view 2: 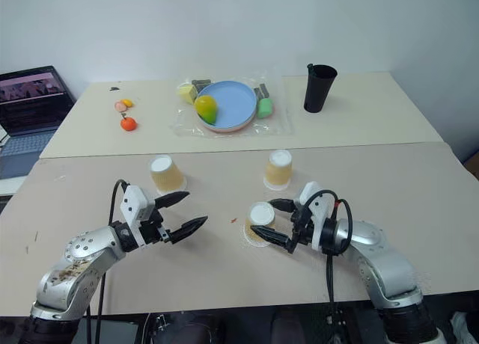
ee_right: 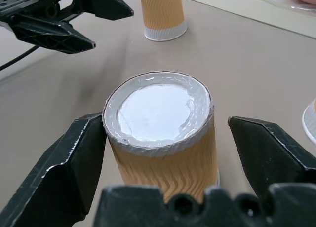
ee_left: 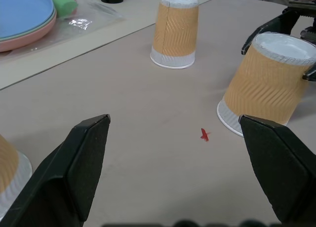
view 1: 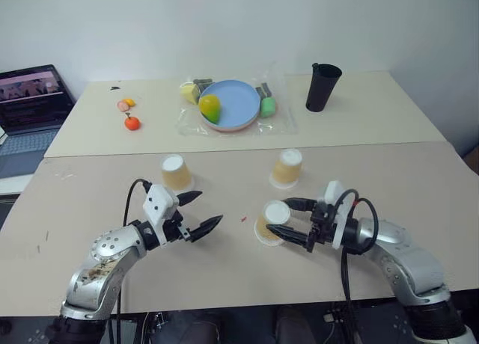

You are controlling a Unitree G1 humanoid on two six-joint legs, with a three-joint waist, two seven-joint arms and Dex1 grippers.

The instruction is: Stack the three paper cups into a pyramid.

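Note:
Three paper cups stand upside down on the near table: one at the left (view 1: 176, 172), one at the middle right (view 1: 287, 168), and a nearer one (view 1: 273, 222) that leans a little. My right gripper (view 1: 277, 215) is open with its fingers on either side of that nearer cup (ee_right: 160, 138). In the right wrist view one finger (ee_right: 84, 153) touches the cup's side while the other stands apart from it. My left gripper (view 1: 211, 207) is open and holds nothing, hovering between the left cup and the nearer cup.
On the far table stand a tall black cup (view 1: 322, 87) and a blue plate (view 1: 241, 105) with toy fruit on a plastic sheet. Small orange toy pieces (view 1: 132, 122) lie further left. A laptop (view 1: 30, 108) sits off the table's left side.

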